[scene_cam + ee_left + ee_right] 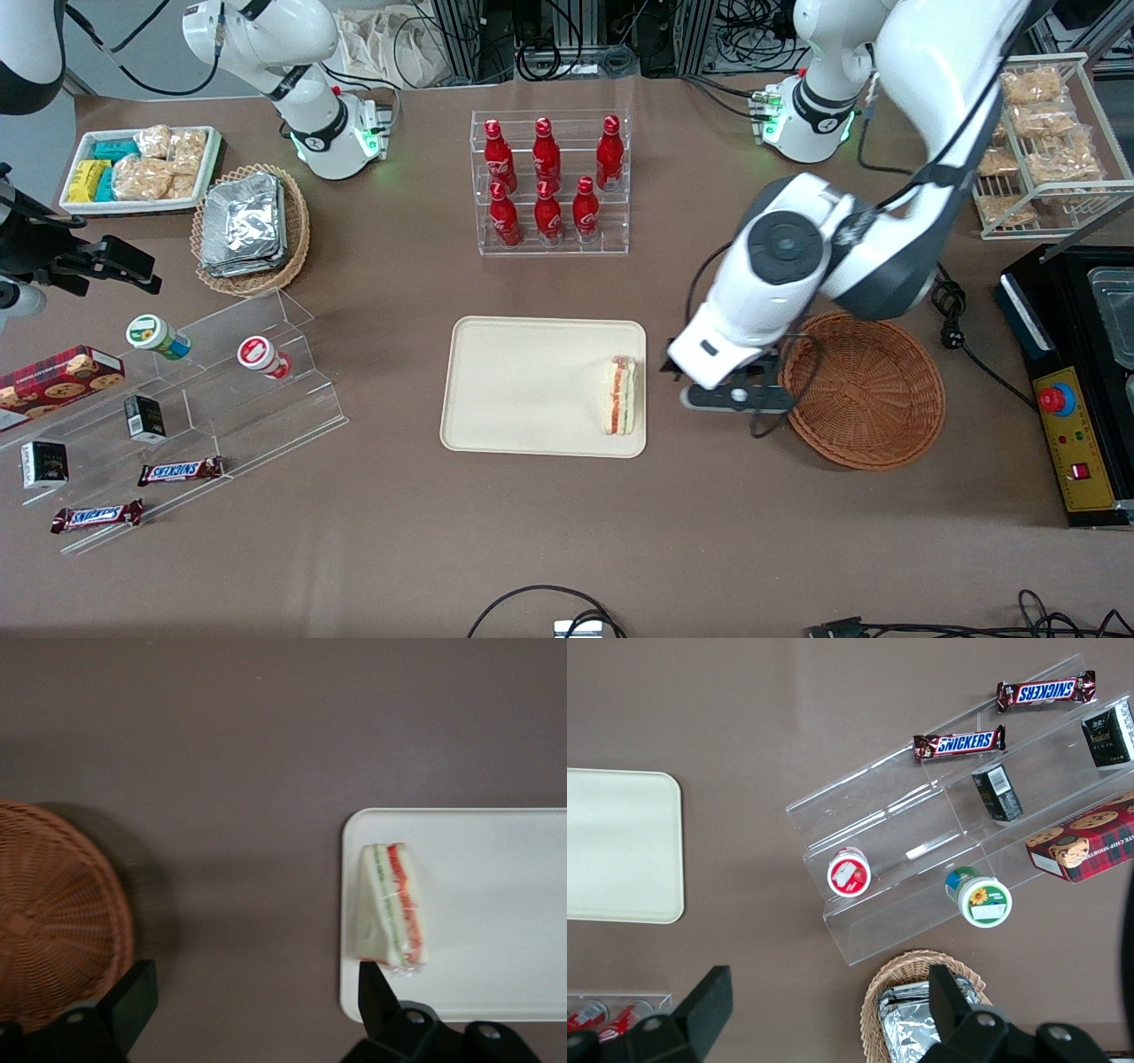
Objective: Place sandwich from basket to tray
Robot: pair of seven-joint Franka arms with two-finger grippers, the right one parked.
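Your sandwich now stands on its edge on the tray, close to the rim at the working arm's end, so that part of the job looks done. The basket sits beside the tray on the tabletop, and you can see nothing in it. Your end effector hangs over the bare strip between tray and basket, touching neither. Its fingers are spread wide and hold nothing, likely because the sandwich is let go. You could lift the arm away next.
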